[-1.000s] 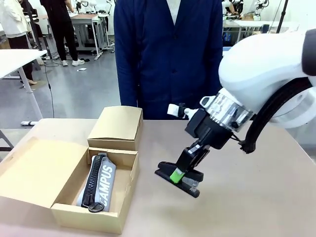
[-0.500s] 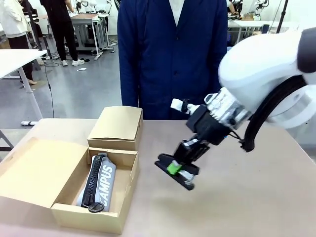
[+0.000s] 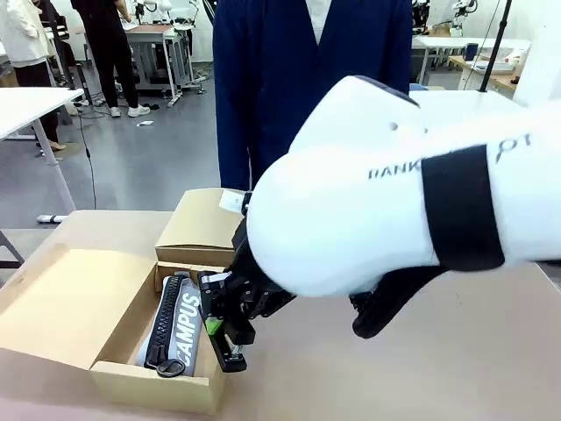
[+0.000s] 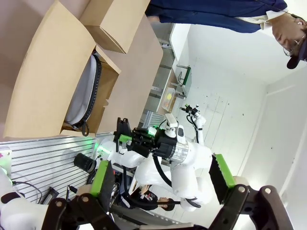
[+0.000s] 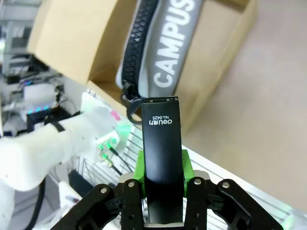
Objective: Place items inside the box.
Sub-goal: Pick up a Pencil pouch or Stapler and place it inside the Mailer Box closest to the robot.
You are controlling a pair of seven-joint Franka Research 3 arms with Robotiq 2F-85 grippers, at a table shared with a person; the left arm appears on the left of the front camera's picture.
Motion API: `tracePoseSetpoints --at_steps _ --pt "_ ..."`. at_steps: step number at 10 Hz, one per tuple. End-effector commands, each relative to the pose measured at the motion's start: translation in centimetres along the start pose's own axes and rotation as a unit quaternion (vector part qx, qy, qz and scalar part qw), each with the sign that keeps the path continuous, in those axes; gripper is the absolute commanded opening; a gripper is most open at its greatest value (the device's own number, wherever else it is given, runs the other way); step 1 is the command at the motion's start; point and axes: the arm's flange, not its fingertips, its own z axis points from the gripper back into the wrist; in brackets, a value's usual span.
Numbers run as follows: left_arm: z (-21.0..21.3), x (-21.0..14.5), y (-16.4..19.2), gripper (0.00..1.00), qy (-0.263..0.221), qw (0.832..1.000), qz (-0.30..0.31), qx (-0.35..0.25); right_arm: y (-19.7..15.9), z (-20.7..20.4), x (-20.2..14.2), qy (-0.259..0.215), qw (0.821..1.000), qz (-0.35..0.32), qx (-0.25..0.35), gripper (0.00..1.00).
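The open cardboard box [image 3: 61,307] sits at the front left of the table. Inside it lies a grey zip pouch [image 3: 180,329] lettered CAMPUS, with a black zipper. My right gripper [image 3: 215,324] is shut on a black stapler [image 3: 230,346] and hangs over the box's right wall. In the right wrist view the stapler [image 5: 162,158] stands between the green pads of the right gripper [image 5: 163,167], pointing at the pouch [image 5: 172,48] below. My left gripper [image 4: 163,177] is open and holds nothing, off the table's side, looking at the box [image 4: 48,72].
A smaller closed cardboard box [image 3: 206,224] stands just behind the open one. A person in a navy coat [image 3: 298,88] stands at the far side. My right arm's white body [image 3: 394,202] covers the table's middle. Bare tabletop [image 3: 456,368] lies to the right.
My right arm has swung left with the stapler, from above the table's middle to over the box's right wall. The pouch and boxes have not moved.
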Motion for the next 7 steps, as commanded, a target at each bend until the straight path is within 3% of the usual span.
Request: tracePoseSetpoints --at_steps 1,3,7 --pt "0.2 -0.3 0.1 1.0 0.005 1.0 -0.005 0.003 1.9 -1.1 1.0 0.009 0.998 -0.044 -0.036 0.32" --pt "0.2 -0.3 0.1 1.0 0.005 1.0 -0.005 0.003 3.5 -2.1 1.1 -0.006 0.997 -0.059 -0.052 0.32" --pt "0.2 -0.3 0.1 1.0 0.005 1.0 -0.005 0.003 3.1 -4.5 5.3 -0.041 0.995 -0.069 -0.06 0.32"
